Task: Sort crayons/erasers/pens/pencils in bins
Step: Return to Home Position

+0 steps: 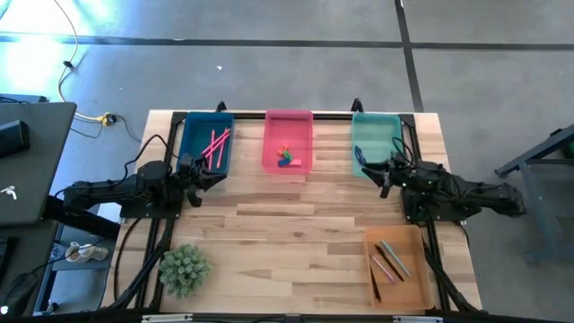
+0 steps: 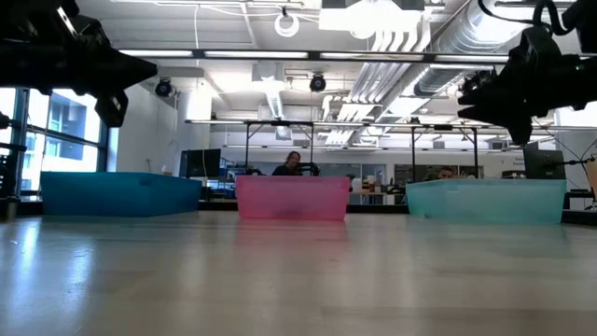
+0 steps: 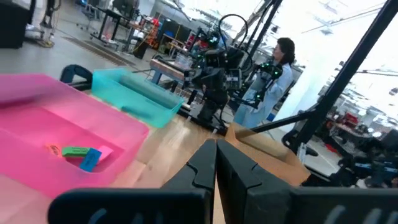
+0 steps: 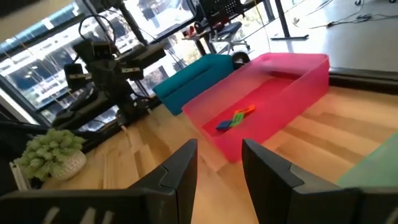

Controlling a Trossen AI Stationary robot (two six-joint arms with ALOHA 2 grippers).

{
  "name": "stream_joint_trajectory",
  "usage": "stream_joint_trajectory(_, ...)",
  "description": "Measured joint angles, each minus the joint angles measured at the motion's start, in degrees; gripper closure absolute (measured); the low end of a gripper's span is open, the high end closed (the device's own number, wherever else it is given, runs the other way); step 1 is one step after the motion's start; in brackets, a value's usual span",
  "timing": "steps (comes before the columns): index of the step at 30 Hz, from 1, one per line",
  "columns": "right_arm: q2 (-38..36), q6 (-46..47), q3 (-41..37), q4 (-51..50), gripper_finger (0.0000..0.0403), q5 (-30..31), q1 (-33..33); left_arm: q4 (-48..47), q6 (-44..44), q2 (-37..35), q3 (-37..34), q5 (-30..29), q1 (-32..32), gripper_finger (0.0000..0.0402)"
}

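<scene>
High view: locate the erasers [image 1: 287,159] in the pink bin [image 1: 289,117]. The left pincer [image 1: 202,175] sits beside the blue bin [image 1: 193,144], and the right pincer [image 1: 381,172] beside the teal bin [image 1: 377,135].
Left wrist view: note the left pincer drawn together.
Right wrist view: note the right pincer spread apart.

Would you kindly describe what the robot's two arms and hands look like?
Both the left arm and right arm are dark, nearly black, built of chunky jointed segments, with black cables trailing by the bases. The left hand and right hand each end in two flat, angular black fingers.
</scene>
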Motion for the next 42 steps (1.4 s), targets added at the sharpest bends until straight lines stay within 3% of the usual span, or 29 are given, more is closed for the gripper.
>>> stream_joint_trajectory(18, -0.64, -4.52, -1.23, 0.68, 0.0284, -0.98, 0.00, -0.02, 3.35, 0.00, 0.02, -0.13, 0.00, 0.0401)
stream_joint_trajectory(42, -0.64, -2.05, -1.19, 0.57, 0.0284, -0.89, 0.00, -0.01, 3.35, 0.00, 0.05, -0.14, -0.01, 0.0401)
